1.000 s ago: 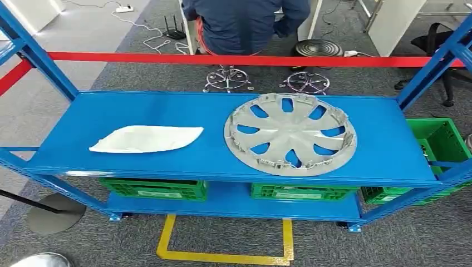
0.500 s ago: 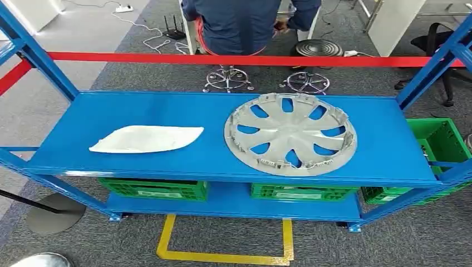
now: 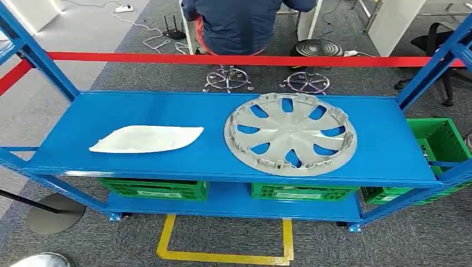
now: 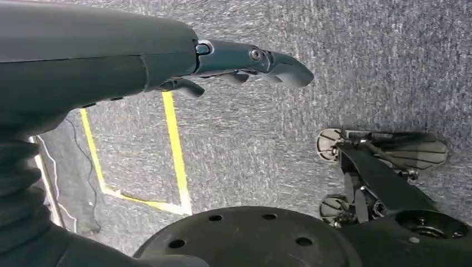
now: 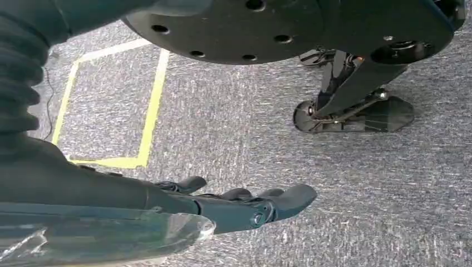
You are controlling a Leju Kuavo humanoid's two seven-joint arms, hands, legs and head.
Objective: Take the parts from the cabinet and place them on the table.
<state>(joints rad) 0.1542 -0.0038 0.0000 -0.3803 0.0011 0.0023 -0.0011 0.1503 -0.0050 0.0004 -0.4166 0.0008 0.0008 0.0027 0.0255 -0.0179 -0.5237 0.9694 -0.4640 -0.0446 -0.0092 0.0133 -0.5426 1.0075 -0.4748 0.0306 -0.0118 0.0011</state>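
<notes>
A grey wheel cover (image 3: 290,133) lies flat on the right half of the blue cabinet's top shelf (image 3: 111,111). A white curved panel part (image 3: 147,138) lies on the shelf's left half. My left hand (image 4: 234,64) hangs over the grey carpet with fingers extended and nothing in it. My right hand (image 5: 245,203) hangs the same way over the carpet, fingers straight and empty. Both hands are far from the shelf parts.
Green crates (image 3: 153,189) (image 3: 300,192) sit on the lower shelf, another (image 3: 439,139) stands at the right. A red barrier tape (image 3: 222,58) runs behind the cabinet. A person in dark blue (image 3: 239,22) sits beyond it. Yellow floor tape (image 3: 222,257) marks the carpet in front.
The person behind the tape has drawn an arm up out of sight. The parts and the shelf have not moved.
</notes>
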